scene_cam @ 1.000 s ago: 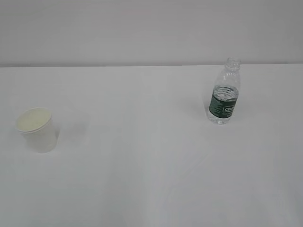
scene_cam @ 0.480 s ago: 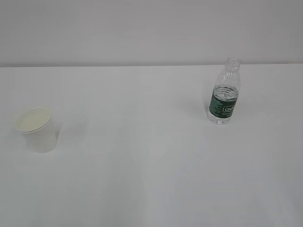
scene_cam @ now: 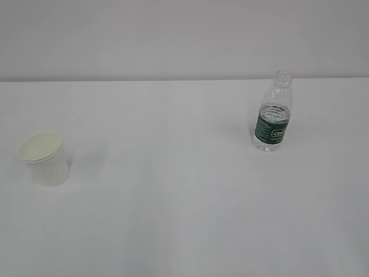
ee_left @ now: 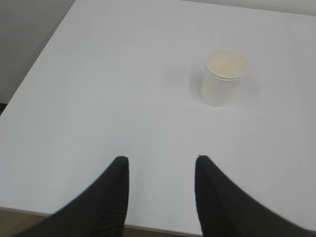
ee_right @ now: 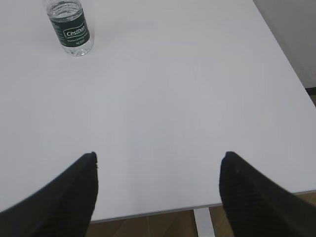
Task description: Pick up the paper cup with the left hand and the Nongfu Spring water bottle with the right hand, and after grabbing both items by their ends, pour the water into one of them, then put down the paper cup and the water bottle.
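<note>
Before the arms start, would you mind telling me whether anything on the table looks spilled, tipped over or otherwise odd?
Nothing stands out. The paper cup stands upright on the left and the water bottle stands upright on the right, well apart, with no puddle on the white table. The bottle has no cap, which suits pouring. Both grippers hang open, clear of everything.

Matt paper cup (scene_cam: 45,158) – glossy clear plastic bottle (scene_cam: 273,112), smooth matt table (scene_cam: 173,202).

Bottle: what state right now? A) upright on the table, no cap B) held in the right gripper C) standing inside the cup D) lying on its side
A: the bottle stands upright on the table with its neck open, far from the cup, and neither gripper touches it.
</note>
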